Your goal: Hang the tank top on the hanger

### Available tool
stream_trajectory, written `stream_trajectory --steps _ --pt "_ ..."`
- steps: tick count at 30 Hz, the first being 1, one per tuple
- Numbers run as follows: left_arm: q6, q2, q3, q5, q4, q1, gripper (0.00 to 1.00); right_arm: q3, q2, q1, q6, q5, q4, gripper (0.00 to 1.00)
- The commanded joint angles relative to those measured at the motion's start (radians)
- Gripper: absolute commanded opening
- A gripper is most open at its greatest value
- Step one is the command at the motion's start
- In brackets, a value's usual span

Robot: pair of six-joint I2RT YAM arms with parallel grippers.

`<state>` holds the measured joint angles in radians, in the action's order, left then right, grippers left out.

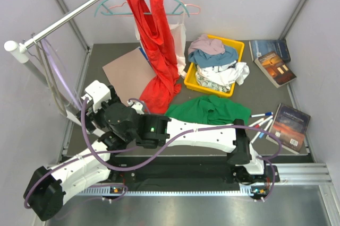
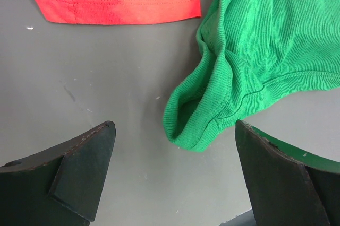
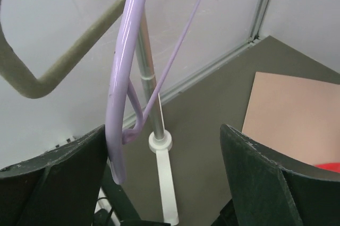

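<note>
Clearly the left pincer is nearer to the tank top, which lies crumpled on the desk and runs from the lower centre to the upper right of the left wrist view. Its folded edge sits between the spread fingers, not pinched. The right pincer, also spread, points about level at the hanger, which hangs almost upright close against the finger at the left of the frame.

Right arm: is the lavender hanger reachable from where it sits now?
Probably yes. The right arm has its jaws open right at the hanger, whose lower end hangs beside one jaw; nothing sits between them. The rack pole stands behind it.
</note>
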<state>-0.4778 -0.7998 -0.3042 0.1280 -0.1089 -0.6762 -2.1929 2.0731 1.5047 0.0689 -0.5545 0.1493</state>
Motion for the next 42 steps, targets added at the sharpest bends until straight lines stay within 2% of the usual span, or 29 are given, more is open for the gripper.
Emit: stream_trajectory --steps 1,4,15,16,18,19,24,25,27,36,42 --pt "-0.012 0.025 0.013 0.018 0.015 0.000 0.99 0.033 -0.073 0.006 -0.055 -0.039 -0.062 0.83" --pt "-0.012 0.024 0.011 0.018 0.015 0.000 0.99 0.064 -0.084 0.000 -0.061 0.039 -0.100 0.83" --pt "-0.013 0.021 0.011 0.021 0.015 0.000 0.99 -0.016 -0.010 -0.040 -0.063 0.131 -0.116 0.65" --pt "-0.013 0.019 0.011 0.021 0.015 0.000 0.99 -0.019 -0.007 -0.041 -0.063 0.134 -0.120 0.57" --pt "-0.013 0.019 0.011 0.021 0.015 0.000 0.99 -0.027 -0.002 -0.046 -0.063 0.134 -0.134 0.48" --pt "-0.013 0.020 0.011 0.021 0.015 0.000 0.99 -0.027 -0.001 -0.047 -0.061 0.133 -0.137 0.39" --pt "-0.015 0.020 0.011 0.024 0.015 0.000 0.99 -0.025 -0.008 -0.052 -0.103 0.111 -0.142 0.17" --pt "-0.013 0.017 0.011 0.022 0.015 0.000 0.99 -0.024 -0.008 -0.052 -0.104 0.110 -0.143 0.07" --pt "-0.013 0.017 0.011 0.021 0.017 0.000 0.99 -0.021 -0.014 -0.055 -0.104 0.102 -0.167 0.00" --pt "-0.013 0.007 0.008 0.021 0.018 0.000 0.99 0.007 -0.056 -0.060 -0.152 0.001 -0.232 0.00" --pt "-0.013 0.002 0.007 0.021 0.020 -0.002 0.99 0.082 -0.123 -0.074 -0.188 -0.033 -0.307 0.00"
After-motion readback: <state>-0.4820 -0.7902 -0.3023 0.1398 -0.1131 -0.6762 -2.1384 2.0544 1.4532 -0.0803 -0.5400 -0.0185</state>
